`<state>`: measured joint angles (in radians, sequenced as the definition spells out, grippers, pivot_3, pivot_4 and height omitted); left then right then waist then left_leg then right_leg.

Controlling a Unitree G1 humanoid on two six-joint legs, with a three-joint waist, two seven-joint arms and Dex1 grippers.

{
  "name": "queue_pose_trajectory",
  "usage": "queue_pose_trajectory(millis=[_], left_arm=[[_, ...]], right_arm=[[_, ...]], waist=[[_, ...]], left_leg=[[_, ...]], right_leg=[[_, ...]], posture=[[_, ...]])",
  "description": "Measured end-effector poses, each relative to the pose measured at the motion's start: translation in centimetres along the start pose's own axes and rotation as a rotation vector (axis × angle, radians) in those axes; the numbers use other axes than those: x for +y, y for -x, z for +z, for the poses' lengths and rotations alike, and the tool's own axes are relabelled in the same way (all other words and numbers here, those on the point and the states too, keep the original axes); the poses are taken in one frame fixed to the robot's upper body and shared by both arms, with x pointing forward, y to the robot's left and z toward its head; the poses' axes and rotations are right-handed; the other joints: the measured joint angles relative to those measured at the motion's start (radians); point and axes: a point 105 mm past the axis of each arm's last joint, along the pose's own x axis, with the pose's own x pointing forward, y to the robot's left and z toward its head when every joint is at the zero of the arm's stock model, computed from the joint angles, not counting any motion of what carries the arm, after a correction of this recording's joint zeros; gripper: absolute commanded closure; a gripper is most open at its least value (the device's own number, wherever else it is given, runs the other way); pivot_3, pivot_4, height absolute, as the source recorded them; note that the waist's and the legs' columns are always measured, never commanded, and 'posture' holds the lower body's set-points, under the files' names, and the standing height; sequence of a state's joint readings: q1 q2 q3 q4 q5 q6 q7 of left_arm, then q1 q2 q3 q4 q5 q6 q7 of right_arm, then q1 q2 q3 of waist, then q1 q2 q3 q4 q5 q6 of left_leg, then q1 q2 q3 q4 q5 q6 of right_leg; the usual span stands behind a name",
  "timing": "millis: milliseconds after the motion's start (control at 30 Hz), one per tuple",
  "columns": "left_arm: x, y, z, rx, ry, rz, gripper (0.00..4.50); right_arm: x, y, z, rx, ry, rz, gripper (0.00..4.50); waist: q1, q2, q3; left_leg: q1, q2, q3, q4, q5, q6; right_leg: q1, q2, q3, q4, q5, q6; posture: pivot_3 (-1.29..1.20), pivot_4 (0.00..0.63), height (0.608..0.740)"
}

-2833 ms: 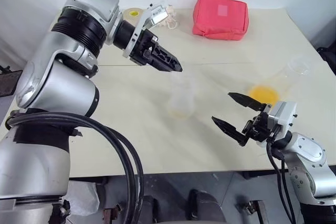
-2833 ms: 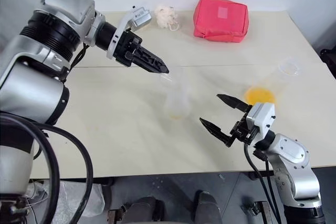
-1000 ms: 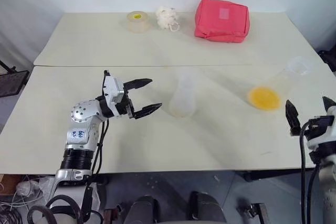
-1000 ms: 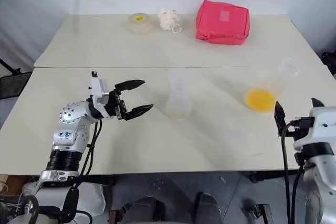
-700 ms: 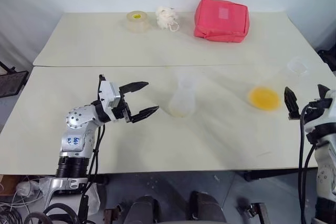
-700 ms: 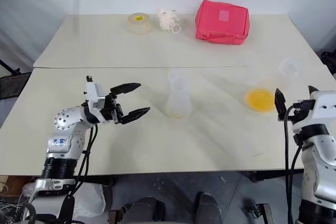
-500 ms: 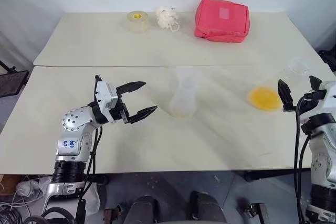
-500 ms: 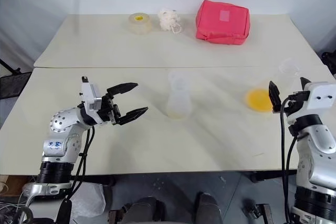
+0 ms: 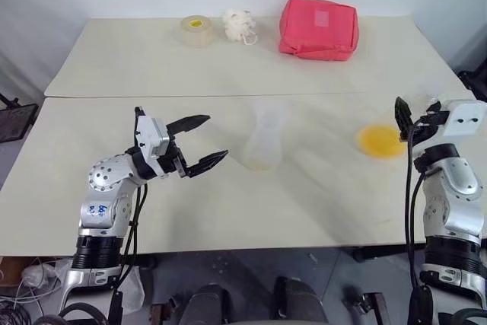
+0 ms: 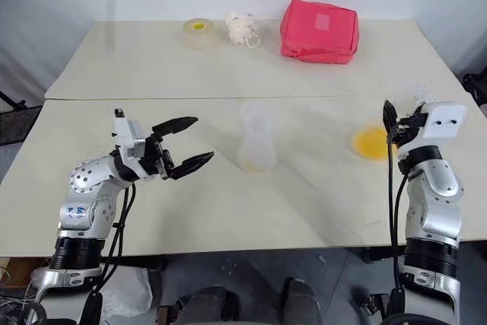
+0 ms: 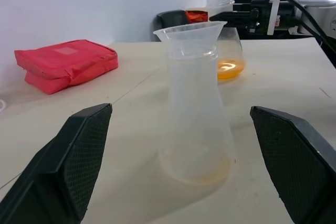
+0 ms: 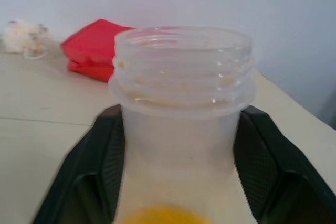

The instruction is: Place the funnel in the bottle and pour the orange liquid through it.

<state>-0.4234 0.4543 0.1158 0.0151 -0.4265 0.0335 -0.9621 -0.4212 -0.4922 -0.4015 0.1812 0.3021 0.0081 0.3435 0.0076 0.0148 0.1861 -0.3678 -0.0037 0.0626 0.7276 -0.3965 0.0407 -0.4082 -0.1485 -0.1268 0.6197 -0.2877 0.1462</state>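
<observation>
1. The bottle (image 9: 262, 142), a clear conical flask, stands upright near the centre of the head view on the near table (image 9: 228, 203), with the funnel (image 11: 190, 31) seated in its neck, rim up. A faint orange trace lies at its base.
2. The orange liquid (image 9: 380, 141) lies as a shallow pool in a second clear flask (image 12: 181, 119) at the right of the head view, well apart from the bottle. This flask has a wide threaded mouth and stands upright.
3. The right gripper (image 12: 178, 145) is at that flask: its two black fingers (image 12: 100, 166) sit on either side of the neck just below the threaded mouth, pressed against the plastic, so it is clamped on the flask.
4. The left gripper (image 9: 204, 142) is at the left of centre in the head view, level with the bottle and near it but not touching. Its fingers stand wide apart and hold nothing; the bottle shows between them in the left wrist view.
5. Nothing lies on the table between the bottle and either gripper.
6. On the far table (image 9: 114, 58), along the top of the head view, a roll of tape (image 9: 192, 30) sits upper left of centre, a white crumpled wad (image 9: 239, 26) just beside it, and a red pouch (image 9: 318, 27) upper right, all well apart from the flasks.
</observation>
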Motion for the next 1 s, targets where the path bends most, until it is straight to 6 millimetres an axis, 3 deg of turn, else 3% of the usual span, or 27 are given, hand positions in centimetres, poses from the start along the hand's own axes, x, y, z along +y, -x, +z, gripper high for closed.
queue_pose_trajectory(millis=[167,400,567,800,1000], left_arm=[[0.2,0.2,0.1,-0.002,0.0,-0.013,0.0],[1.0,0.1,-0.2,-0.031,0.017,-0.05,0.0],[1.8,-0.1,0.4,-0.09,0.009,-0.074,0.0],[0.9,-0.1,0.7,-0.137,0.061,-0.208,0.0],[0.9,0.2,0.6,-0.135,0.07,-0.274,0.0]], right_arm=[[1.8,0.4,2.4,-0.06,0.017,0.048,2.05],[8.2,-0.1,6.4,-0.145,0.259,0.235,2.05],[11.9,-0.8,7.2,-0.186,0.463,0.334,2.05],[16.5,-0.8,7.9,-0.348,0.839,0.51,2.05],[18.1,-1.2,8.0,-0.453,1.047,0.567,2.05]], waist=[[-0.01,0.001,0.0],[-0.009,0.001,0.0],[-0.01,0.001,0.0],[-0.013,0.001,0.0],[-0.014,0.001,0.001]], left_leg=[[0.0,0.0,0.0,0.0,0.0,0.0],[-0.001,-0.001,0.0,0.0,0.0,0.0],[-0.001,-0.002,0.001,0.0,0.0,0.0],[-0.001,-0.002,0.001,-0.001,0.0,0.0],[-0.001,-0.002,0.001,-0.001,0.0,0.0]], right_leg=[[-0.001,0.0,0.0,0.0,0.0,0.0],[-0.001,0.0,0.0,0.0,0.0,0.0],[-0.001,0.0,0.0,0.0,0.0,0.0],[-0.002,0.0,-0.002,0.0,0.0,0.0],[-0.002,0.0,-0.003,-0.001,0.0,0.0]], posture=[[0.0,0.15,0.74],[0.0,0.15,0.74],[0.0,0.15,0.74],[0.0,0.15,0.74],[0.0,0.15,0.74]])
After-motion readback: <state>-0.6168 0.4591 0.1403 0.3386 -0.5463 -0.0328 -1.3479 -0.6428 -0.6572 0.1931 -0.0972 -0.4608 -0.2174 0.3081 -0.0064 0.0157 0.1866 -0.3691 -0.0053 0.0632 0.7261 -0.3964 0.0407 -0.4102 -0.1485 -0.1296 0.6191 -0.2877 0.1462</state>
